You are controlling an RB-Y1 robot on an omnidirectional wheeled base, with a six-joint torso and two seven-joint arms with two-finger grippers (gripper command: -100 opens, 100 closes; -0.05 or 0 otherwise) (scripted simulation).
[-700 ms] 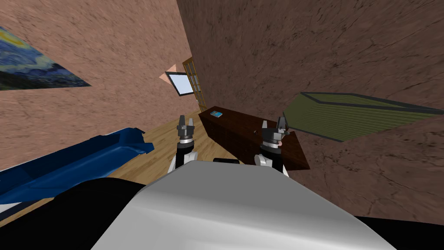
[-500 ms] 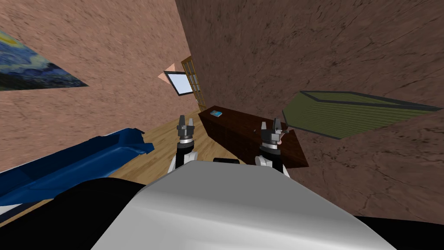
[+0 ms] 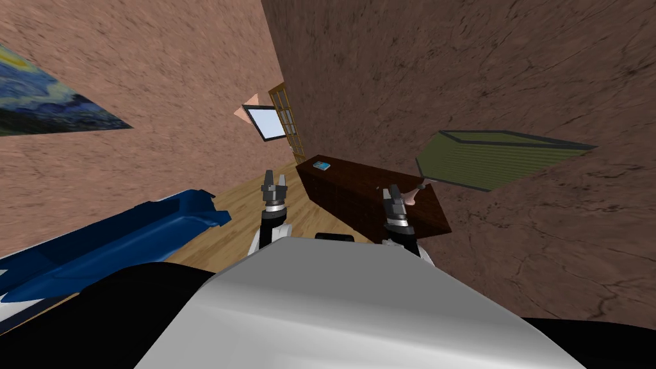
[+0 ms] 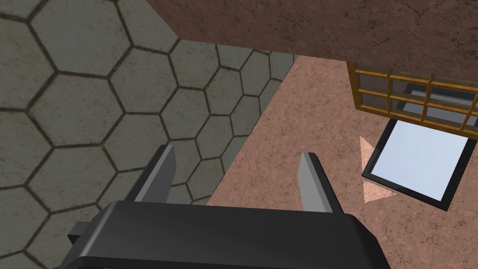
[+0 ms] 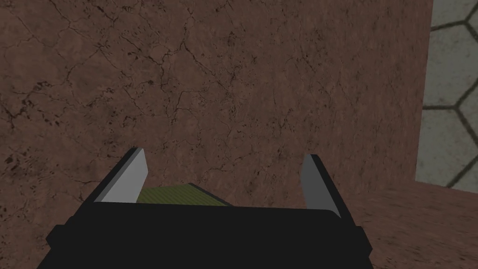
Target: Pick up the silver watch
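I am watching the right end effector (image 3: 392,191) hovering over the near end of the dark wooden tabletop (image 3: 359,176), at about one o'clock from the robot. Its two fingers are standing wide apart and gripping nothing. The watch (image 3: 410,196) is, I am guessing, the tiny thing farther along the tabletop, left of the larger pale pinkish thing lying at that near end, just beside the end effector at its two o'clock. It is too small for me to be sure.

What is worrying me is that the right hand is pointing at the brown wall (image 5: 233,84) rather than down at the tabletop. A forward reach is likely heading for that wall, or for the green ribbed panel (image 3: 500,160) hanging at two o'clock. The pale thing is also sitting near the tabletop's end, so a sideways brush from a finger is risking pushing it off. Closing without tilting down would be catching air.

Counting:
- Two end effectors, the left end effector (image 3: 274,174) idling at eleven o'clock over the wooden floor (image 3: 240,198), its fingers likewise spread and empty.
- One tabletop.
- One tiny thing and one pale thing.
- One small blue thing (image 3: 320,166) at the tabletop's far end.
- One green panel.
- One blue sofa (image 3: 128,234) at ten o'clock.
- One painting (image 3: 45,106).
- One window (image 3: 268,122).
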